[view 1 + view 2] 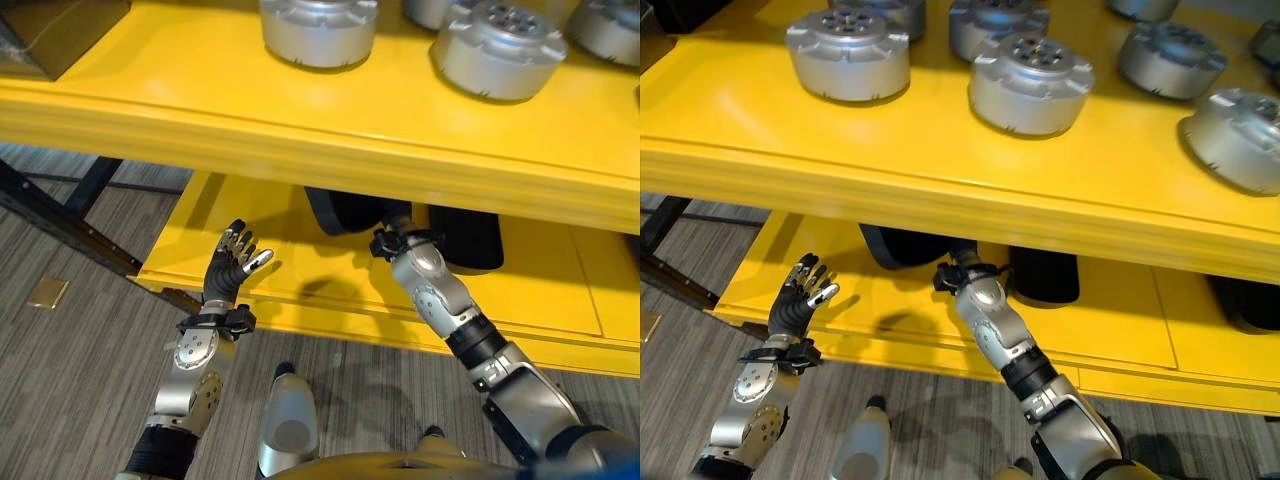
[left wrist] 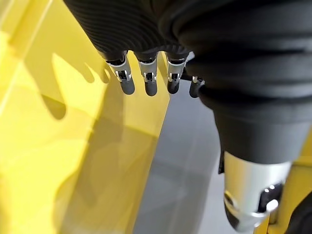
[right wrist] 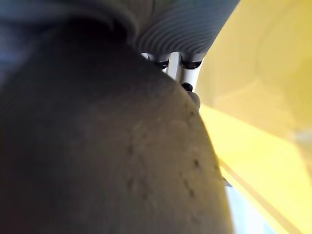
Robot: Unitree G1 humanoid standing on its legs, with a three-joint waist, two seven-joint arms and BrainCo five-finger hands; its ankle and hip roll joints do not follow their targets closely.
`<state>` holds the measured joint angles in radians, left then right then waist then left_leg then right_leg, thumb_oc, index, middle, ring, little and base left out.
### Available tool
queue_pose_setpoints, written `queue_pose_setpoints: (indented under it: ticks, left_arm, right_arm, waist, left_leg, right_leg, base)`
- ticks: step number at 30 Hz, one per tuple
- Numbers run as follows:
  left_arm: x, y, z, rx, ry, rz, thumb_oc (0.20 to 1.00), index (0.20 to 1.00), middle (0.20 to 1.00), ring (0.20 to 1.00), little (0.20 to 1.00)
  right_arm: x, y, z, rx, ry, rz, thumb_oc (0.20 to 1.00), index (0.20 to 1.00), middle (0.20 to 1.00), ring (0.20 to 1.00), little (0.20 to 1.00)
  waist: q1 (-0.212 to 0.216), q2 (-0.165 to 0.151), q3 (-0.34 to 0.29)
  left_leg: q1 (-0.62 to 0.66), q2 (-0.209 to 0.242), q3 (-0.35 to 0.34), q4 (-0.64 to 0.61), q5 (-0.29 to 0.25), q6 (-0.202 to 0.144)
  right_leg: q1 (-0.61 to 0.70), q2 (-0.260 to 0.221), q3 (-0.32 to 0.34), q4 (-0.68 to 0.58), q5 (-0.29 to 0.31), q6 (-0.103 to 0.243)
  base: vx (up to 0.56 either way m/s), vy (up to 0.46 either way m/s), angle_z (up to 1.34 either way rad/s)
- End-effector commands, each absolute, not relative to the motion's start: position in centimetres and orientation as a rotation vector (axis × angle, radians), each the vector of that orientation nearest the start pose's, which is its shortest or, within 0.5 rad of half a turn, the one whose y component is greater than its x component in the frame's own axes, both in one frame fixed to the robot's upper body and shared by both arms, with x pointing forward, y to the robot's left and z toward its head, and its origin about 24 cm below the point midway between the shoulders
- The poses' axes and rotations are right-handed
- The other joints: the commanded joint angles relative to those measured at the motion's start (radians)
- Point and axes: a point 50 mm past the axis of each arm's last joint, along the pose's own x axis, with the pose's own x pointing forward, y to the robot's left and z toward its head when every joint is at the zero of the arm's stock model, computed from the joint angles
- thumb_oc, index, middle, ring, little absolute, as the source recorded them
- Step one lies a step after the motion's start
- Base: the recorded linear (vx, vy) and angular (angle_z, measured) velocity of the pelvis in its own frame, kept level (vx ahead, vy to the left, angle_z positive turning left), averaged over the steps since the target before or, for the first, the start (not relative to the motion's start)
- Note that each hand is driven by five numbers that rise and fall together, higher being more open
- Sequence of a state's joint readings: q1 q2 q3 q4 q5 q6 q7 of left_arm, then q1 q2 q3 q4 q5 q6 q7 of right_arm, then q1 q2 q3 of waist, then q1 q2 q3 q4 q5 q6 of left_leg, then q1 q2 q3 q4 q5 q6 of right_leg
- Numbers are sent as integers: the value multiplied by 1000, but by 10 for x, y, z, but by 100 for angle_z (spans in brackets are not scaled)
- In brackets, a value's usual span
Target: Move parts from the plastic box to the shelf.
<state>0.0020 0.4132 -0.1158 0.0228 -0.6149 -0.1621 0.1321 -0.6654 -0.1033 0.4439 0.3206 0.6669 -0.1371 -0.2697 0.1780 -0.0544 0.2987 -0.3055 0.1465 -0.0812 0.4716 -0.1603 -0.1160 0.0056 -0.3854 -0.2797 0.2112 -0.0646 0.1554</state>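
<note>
Reaching our right hand (image 1: 958, 268) under the shelf (image 1: 940, 190) at centre frame, its fingers hidden against a dark part (image 3: 97, 156), we are spreading our empty left hand (image 1: 232, 262) at lower left.

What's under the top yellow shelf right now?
Dark rounded parts sit on the lower shelf. The right hand reaches in among them, fingers hidden by the top shelf. The left hand is open outside.

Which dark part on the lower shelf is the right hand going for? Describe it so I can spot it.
Start at the yellow shelf with silver round parts on its top tier, then look under that tier to the lower one. Three dark parts sit in the shadow there; it is the leftmost dark part, right where the right hand reaches in. The left hand hovers open, away from it.
</note>
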Motion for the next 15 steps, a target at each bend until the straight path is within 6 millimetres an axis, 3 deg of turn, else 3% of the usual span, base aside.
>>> queue_pose_setpoints:
  ticks: [1, 8, 15]
  left_arm:
    - [256, 213, 79, -176, -161, 23, 1000, 1000, 1000, 1000, 1000]
    - [262, 204, 86, -176, -180, -15, 1000, 1000, 1000, 1000, 1000]
    - [266, 191, 90, -192, -194, -57, 1000, 1000, 1000, 1000, 1000]
  right_arm:
    - [341, -30, 198, 552, -374, 306, 200, 200, 200, 200, 200]
    - [359, -29, 212, 577, -353, 201, 200, 200, 200, 200, 200]
    - [378, -46, 211, 563, -309, 24, 200, 200, 200, 200, 200]
  waist:
    - [20, -21, -20]
    - [47, 13, 19]
    - [64, 55, 58]
  left_leg:
    - [34, -5, 1, 37, -23, 28]
    - [-63, -16, -26, 142, -56, 43]
    - [-155, -48, -47, 235, -89, 62]
  right_leg:
    - [-122, -24, 51, 228, -14, 20]
    - [-213, -35, 63, 333, -59, 9]
    - [-288, -53, 77, 423, -99, -2]
  base:
    - [-94, 21, 19]
    - [-69, 27, 12]
    - [-59, 37, 9]
